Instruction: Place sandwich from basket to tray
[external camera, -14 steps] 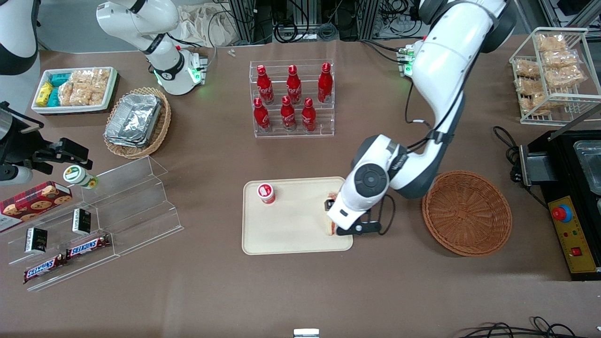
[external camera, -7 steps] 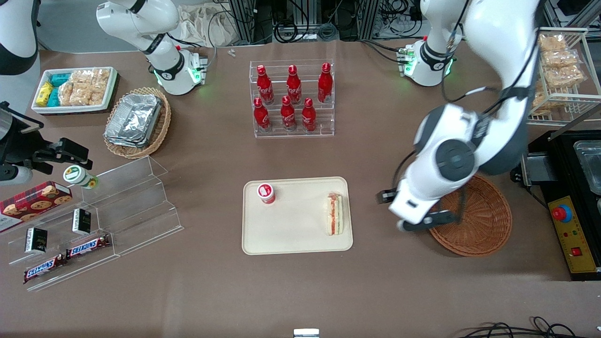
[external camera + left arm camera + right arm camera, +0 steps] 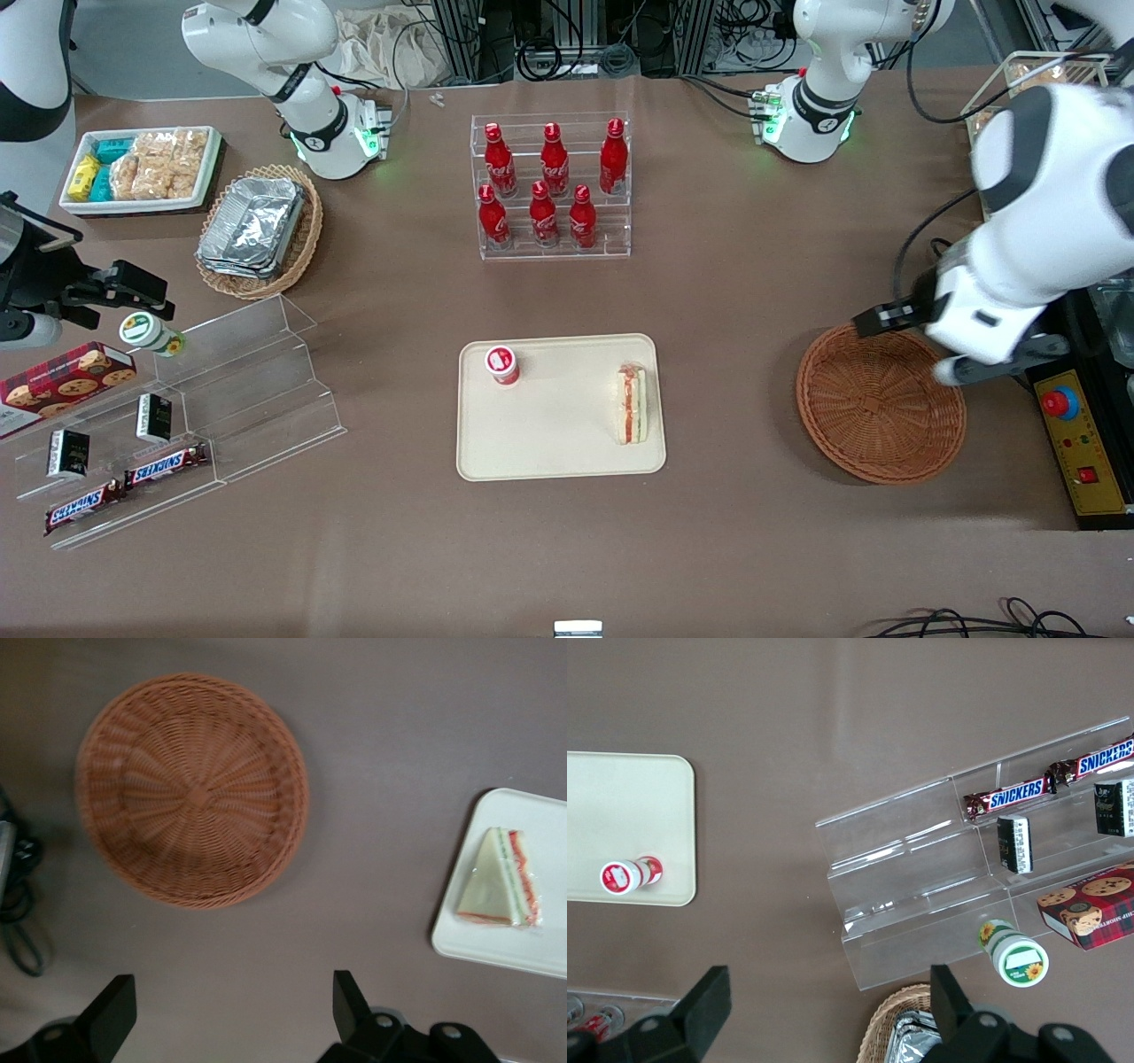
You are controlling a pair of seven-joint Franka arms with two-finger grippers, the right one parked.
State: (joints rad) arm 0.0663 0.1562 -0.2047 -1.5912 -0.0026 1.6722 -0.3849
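The sandwich [image 3: 632, 406] lies on the tray [image 3: 549, 443], close to the tray's short edge that faces the working arm's end of the bench, with its striped filling edge showing in the front view. It is well apart from the gripper [image 3: 232, 1014], whose fingers [image 3: 113, 1010] stand wide apart with nothing between them. In the wrist view the sandwich [image 3: 498, 892] is a pale wedge with red and green layers along one side, resting near a rounded corner of the tray [image 3: 496, 948].

The gripper [image 3: 952, 341] hangs above the bench at the working arm's end, over the edge of the basket [image 3: 880, 401] farthest from the front camera. The forearm above it bends upward and toward the wire rack of snack packets [image 3: 1041, 142]. The wrist camera looks straight down on the basket [image 3: 192, 788], which has nothing in it.

Also on the tray, at the corner toward the parked arm and farther from the front camera, stands a small red-capped bottle [image 3: 501, 364]. The bench [image 3: 709, 549] is covered in brown. A clear rack of red cola bottles [image 3: 551, 186] stands farther from the front camera than the tray.
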